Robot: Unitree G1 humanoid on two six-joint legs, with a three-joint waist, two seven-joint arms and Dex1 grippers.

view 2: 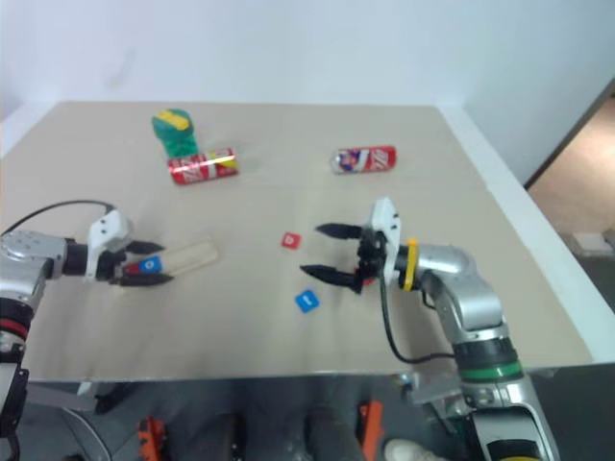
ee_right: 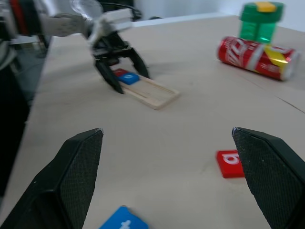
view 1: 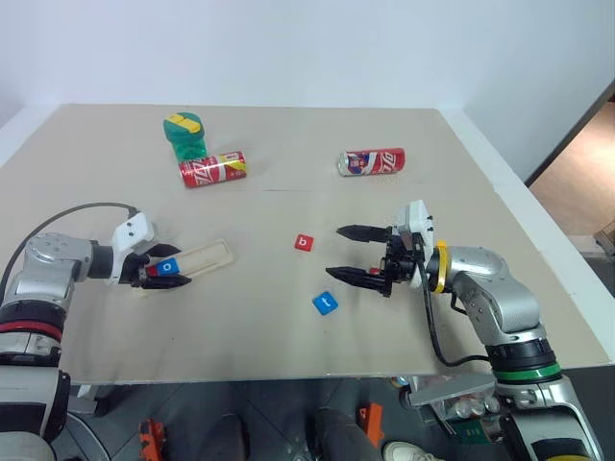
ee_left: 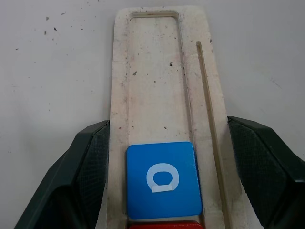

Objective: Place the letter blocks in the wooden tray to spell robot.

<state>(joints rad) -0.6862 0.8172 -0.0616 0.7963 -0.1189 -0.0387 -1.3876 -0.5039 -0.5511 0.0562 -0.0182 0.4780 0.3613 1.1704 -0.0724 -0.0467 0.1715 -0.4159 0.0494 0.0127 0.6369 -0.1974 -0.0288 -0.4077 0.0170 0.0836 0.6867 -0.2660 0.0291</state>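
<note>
A glossy blue "o" tile [ee_left: 162,179] is seen lying flat in the groove of the pale, speckled wooden tray [ee_left: 152,76], straddled by the spread left gripper [ee_left: 162,167]; the right gripper [view 1: 354,254] is held apart.

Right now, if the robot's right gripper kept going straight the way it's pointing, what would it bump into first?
Probably the red b block. The right gripper points left across the table, with that block just ahead near one fingertip. Depth is unclear, so it might slide past.

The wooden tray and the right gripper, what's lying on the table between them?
The red b block lies between the wooden tray and the right gripper, seen in the left eye view.
</note>
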